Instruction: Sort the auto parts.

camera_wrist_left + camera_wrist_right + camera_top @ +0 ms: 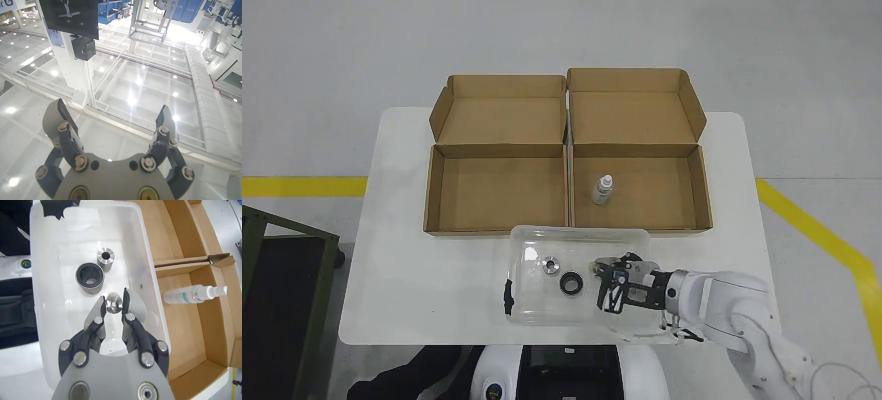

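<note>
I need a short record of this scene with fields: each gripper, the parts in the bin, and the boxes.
right gripper: shut on small metal part, inside clear bin
left gripper: open, holding nothing
other parts in bin: black ring, slotted silver cylinder, side by side
cardboard box: open, spray bottle standing in it
second cardboard box: open, beside the first

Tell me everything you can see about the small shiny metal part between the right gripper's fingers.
The small metal part is a shiny silver rounded stub with a pale cap at its far end. It is within the clear plastic bin, close to the black ring, gripped on both sides by the right gripper.
</note>
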`<state>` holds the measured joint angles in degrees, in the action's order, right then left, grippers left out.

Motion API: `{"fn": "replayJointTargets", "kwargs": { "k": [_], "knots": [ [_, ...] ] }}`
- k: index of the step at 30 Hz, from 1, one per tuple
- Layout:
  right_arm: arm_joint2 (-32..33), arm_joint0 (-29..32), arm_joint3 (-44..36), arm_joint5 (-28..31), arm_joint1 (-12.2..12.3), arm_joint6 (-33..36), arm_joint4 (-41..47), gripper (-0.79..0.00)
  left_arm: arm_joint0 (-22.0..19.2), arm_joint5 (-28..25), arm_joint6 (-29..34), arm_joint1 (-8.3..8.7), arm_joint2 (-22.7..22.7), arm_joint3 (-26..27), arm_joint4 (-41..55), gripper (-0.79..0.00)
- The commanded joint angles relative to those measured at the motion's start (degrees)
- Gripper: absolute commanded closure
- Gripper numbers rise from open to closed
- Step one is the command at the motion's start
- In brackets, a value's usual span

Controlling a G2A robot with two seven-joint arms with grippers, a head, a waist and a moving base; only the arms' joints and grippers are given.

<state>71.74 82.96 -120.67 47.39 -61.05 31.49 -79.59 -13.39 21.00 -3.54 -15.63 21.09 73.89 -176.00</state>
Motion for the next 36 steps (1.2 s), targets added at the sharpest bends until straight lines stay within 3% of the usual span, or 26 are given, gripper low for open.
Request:
{"fn": "replayJointTargets", "kwargs": {
  "k": [1,10,26,36],
  "knots": [
    [1.3,1.2,0.1,-1.1,0.1,-1.4,2.8,0.000,0.0,0.0,0.0,0.00,0.0,0.0,0.0,-0.785],
    [6.3,5.1,0.4,-5.3,0.5,-7.0,12.6,0.000,0.0,0.0,0.0,0.00,0.0,0.0,0.0,-0.785],
    [8.3,3.1,-0.3,-8.1,0.4,-12.9,29.3,0.000,0.0,0.0,0.0,0.00,0.0,0.0,0.0,-0.785],
    [7.2,2.3,1.6,-8.5,0.6,-11.3,29.5,0.000,0.0,0.0,0.0,0.00,0.0,0.0,0.0,-0.785]
  ]
}}
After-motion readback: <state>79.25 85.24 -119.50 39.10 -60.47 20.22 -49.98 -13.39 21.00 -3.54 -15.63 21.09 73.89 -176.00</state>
